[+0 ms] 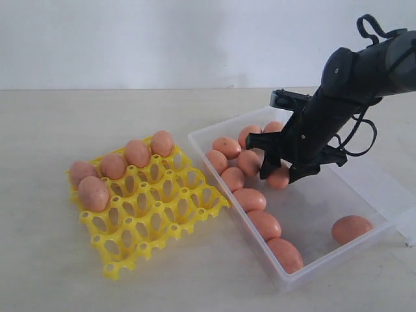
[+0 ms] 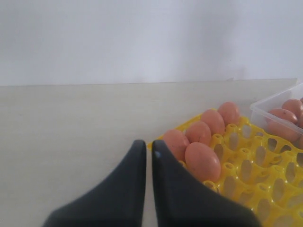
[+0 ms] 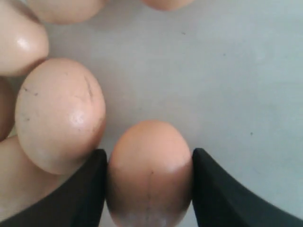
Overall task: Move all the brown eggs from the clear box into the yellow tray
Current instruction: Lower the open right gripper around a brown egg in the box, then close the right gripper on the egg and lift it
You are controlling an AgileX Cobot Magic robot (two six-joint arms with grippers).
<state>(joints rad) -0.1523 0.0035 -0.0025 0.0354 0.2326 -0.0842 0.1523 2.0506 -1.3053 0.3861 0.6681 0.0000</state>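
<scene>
A pale worktop (image 1: pixel 52 273) carries a large clear box (image 1: pixel 312 218) on the right and, just beside it on the left, a smaller yellow tray (image 1: pixel 162 214). The box is light and nothing pins it down, so if the arm brushes its wall on the way out, it could skid into the tray.

Your right claw (image 1: pixel 283 174) reaches down into the box and pinches one egg (image 3: pixel 149 172) across its sides, a dark finger against each flank. The left claw (image 2: pixel 148 146) hangs near the tray's corner with its fingers pressed together and nothing in them. It should stay out of the crossing path.

Most of the brown eggs (image 1: pixel 250 199) lie in the box, crowded along the wall nearest the tray. Five sit in the tray's far cups (image 1: pixel 137 153), so the task looks to be in its early part.

Watch three small things:
- The shell is smooth and curved, so a loose pinch may let it slide out, and a hard one may crack it.
- A neighbouring egg (image 3: pixel 59 116) sits right against one finger. Lifting could nudge it and set the cluster rolling.
- One egg (image 1: pixel 351 229) lies apart in the near corner and would roll freely if the box is jolted.
</scene>
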